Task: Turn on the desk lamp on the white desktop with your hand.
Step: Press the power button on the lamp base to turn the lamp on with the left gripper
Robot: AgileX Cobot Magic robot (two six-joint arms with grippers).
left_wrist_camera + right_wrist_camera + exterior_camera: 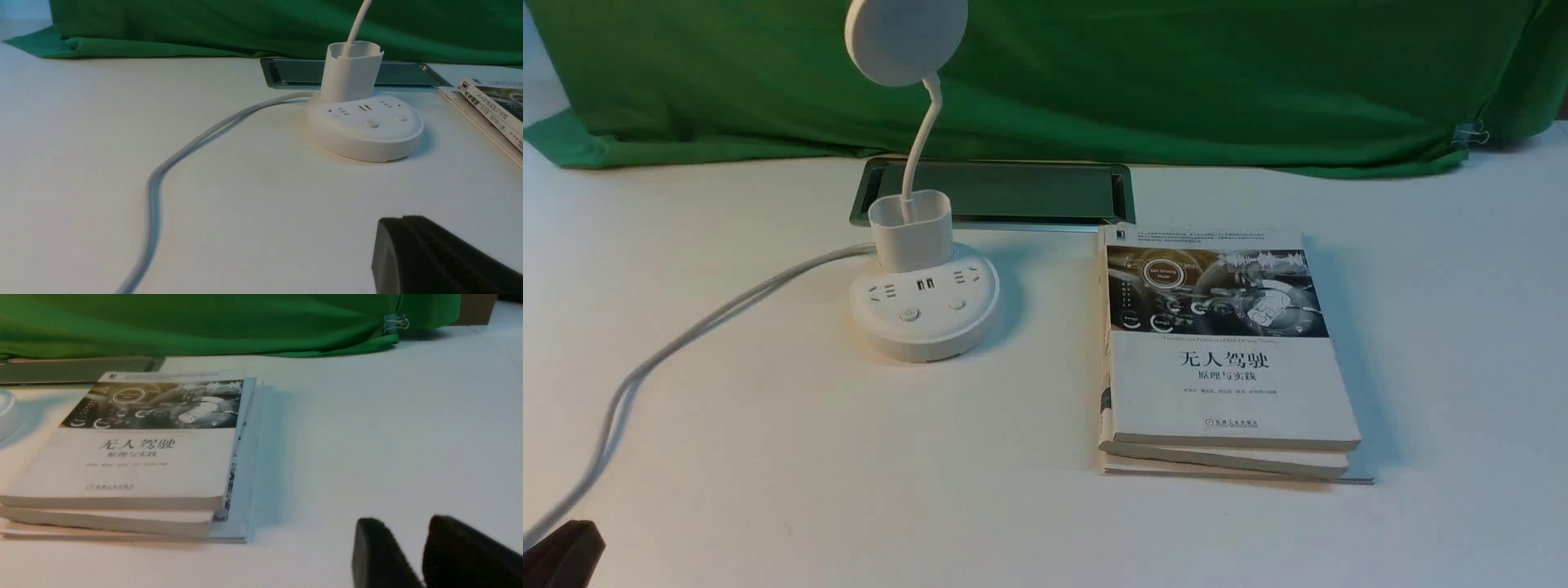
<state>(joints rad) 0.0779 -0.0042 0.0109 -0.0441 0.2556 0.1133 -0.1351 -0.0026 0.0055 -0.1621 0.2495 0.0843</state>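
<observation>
The white desk lamp (925, 314) stands on the white desktop (849, 474), left of centre. Its disc head (905, 37) rises on a thin neck from a cup-shaped holder. The head looks unlit. Two buttons (909, 314) sit on the front of its round base, and its white cord (686, 335) runs off to the left. My left gripper (564, 551) is at the near left corner, far from the lamp. In the left wrist view the left gripper (402, 228) looks shut and empty, with the lamp base (365, 128) well ahead. My right gripper (408, 528) is slightly open and empty over bare desktop.
A stack of books (1225, 359) lies right of the lamp; it also shows in the right wrist view (135, 457). A metal-framed cable slot (996, 192) lies behind the lamp. Green cloth (1094, 73) covers the back. The cord crosses the left part of the desktop.
</observation>
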